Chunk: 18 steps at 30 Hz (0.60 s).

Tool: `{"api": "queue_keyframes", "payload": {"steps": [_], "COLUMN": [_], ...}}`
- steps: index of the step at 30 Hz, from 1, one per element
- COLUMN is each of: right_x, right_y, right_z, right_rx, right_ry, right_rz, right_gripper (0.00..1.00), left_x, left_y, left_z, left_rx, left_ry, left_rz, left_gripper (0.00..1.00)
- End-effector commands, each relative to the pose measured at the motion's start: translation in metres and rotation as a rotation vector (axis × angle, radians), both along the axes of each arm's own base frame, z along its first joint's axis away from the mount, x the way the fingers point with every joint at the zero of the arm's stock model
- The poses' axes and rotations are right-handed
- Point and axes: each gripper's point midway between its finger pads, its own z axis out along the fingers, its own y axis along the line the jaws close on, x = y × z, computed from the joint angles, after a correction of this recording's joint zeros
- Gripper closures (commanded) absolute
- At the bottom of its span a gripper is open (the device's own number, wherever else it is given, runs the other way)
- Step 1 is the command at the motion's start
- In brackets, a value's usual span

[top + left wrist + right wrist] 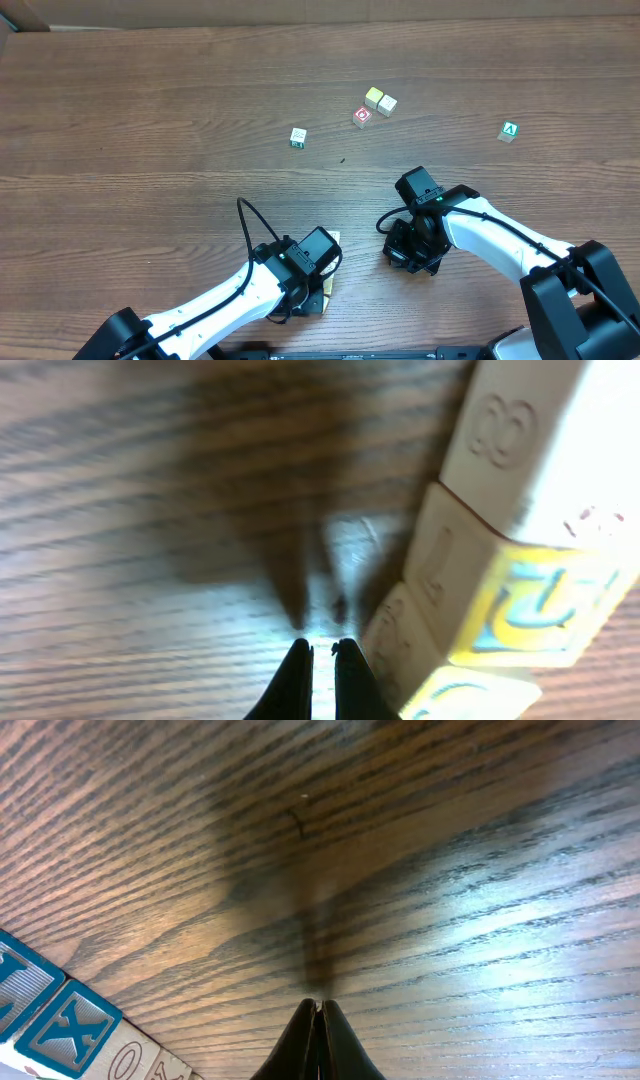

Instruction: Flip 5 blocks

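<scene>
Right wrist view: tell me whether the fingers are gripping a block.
No, the right fingers are shut together with nothing between them, and the blocks lie off to the lower left.

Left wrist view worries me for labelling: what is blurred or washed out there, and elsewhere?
Left wrist: blocks soft, top one washed out, dark shadow ahead of the fingers. Right wrist: table grain crisp, pale glare at right. Overhead: even light, sharp.
</scene>
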Motion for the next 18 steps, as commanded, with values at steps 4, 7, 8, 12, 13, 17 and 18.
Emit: {"api": "queue_keyframes", "payload": {"steps": [4,7,8,12,13,17,18], "right_x": [0.006,0.006,0.006,0.006,0.006,0.005,0.005], "right_y": [0.004,0.004,0.004,0.004,0.004,0.005,0.005], "right_z": [0.005,0.005,0.005,0.005,0.005,0.005,0.005], "right_rx": [0.016,0.016,0.016,0.016,0.016,0.022,0.022], "right_ry": [-0.017,-0.017,-0.017,-0.016,-0.016,-0.013,-0.013], "right_rz": [0.006,0.006,0.006,0.006,0.006,0.005,0.005], "right_gripper": [0.96,0.96,0.96,0.96,0.96,0.96,0.96], "left_x": [-0.009,-0.01,-0.01,-0.01,-0.01,-0.018,-0.022], "left_y": [-0.011,-0.012,-0.012,-0.012,-0.012,-0.008,-0.007], "left_z": [0.003,0.004,0.004,0.004,0.004,0.004,0.005], "left_rx": [-0.063,-0.069,-0.069,-0.067,-0.065,-0.056,-0.055], "left_ry": [0.065,0.071,0.072,0.071,0.07,0.111,0.132], "left_rz": [-0.017,-0.017,-0.016,-0.012,-0.009,-0.003,-0.002], "left_gripper": [0.96,0.96,0.96,0.96,0.96,0.96,0.96]}}
